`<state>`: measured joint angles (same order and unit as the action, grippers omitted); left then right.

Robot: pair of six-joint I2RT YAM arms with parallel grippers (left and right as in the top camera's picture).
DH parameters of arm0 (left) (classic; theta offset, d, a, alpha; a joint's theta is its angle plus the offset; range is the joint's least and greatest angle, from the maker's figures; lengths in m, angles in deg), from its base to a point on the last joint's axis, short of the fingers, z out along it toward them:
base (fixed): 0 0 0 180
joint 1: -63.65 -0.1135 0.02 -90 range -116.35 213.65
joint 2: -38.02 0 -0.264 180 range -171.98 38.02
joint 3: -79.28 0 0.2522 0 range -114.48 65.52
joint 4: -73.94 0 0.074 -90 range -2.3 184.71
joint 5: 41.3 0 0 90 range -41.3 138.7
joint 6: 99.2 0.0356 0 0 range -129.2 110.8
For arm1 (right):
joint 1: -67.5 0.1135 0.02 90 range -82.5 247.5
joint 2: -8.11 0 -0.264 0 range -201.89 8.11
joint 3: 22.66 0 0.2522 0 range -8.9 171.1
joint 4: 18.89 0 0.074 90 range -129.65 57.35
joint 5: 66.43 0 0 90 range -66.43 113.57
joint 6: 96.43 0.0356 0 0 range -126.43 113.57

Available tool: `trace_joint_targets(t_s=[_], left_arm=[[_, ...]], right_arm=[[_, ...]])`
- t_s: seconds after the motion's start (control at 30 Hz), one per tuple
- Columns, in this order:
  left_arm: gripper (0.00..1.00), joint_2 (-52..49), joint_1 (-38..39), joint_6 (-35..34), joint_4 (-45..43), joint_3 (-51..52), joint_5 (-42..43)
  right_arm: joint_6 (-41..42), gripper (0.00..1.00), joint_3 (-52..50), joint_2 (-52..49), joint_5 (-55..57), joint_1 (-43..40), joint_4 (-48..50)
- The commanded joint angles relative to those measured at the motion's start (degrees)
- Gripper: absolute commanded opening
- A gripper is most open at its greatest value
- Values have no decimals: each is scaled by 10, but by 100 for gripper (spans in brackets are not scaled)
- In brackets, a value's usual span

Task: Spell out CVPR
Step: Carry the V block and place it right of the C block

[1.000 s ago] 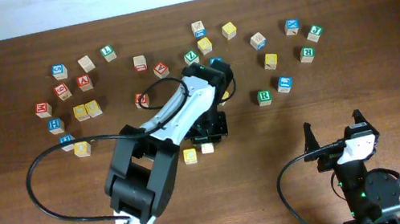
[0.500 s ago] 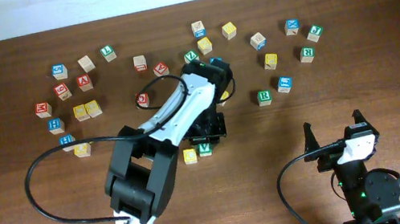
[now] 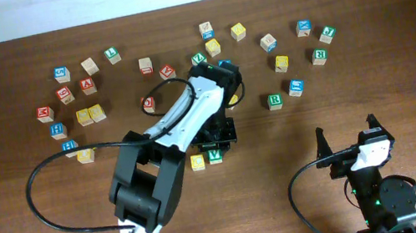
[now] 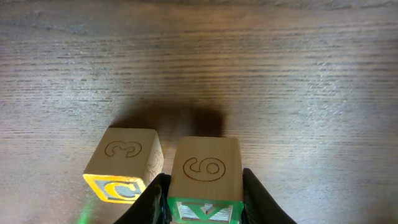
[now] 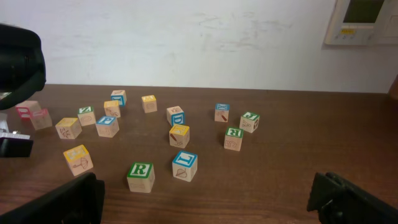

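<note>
In the past second the cube beside the yellow C cube (image 3: pixel 197 162) has changed in the overhead view. It showed a pale blank face then; now the green V cube (image 3: pixel 215 156) shows its lettered top, at the C's 3 o'clock and just beside it, near 6 o'clock on the worktop (image 3: pixel 397 34). The left hand (image 4: pixel 204 198) grips the V, with its fingers (image 4: pixel 153 194) against both flanks. I judge the second letter to be placed but not yet let go, so the word is about half built. The green R cube (image 3: pixel 275 101) lies well apart at the pair's 2 o'clock. A blue-topped cube (image 3: pixel 295 86) at the R's 2 o'clock is an L, its letter readable in the right wrist view. The right hand (image 3: pixel 346 134) rests spread wide and empty at 5 o'clock. From above, the left arm covers its own hand and part of a blue cube at 12 o'clock. The left wrist view crops the V's lettered face at its lower edge, and one finger hides the narrow gap between C and V, so I cannot tell whether they touch.
</note>
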<state>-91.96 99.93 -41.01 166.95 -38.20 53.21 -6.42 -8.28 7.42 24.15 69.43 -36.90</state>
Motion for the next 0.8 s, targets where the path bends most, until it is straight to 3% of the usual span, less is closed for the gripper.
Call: trace_joint_targets(t_s=[0.0, 0.57, 0.77], left_arm=[[27, -4, 14, -12, -7, -10, -1], [27, -4, -3, -16, -14, 4, -32], [38, -4, -19, 4, 10, -37, -7]], right_arm=[[2, 98, -3, 4, 1, 2, -4], [2, 98, -3, 4, 1, 2, -4], [2, 98, -3, 4, 1, 2, -4]])
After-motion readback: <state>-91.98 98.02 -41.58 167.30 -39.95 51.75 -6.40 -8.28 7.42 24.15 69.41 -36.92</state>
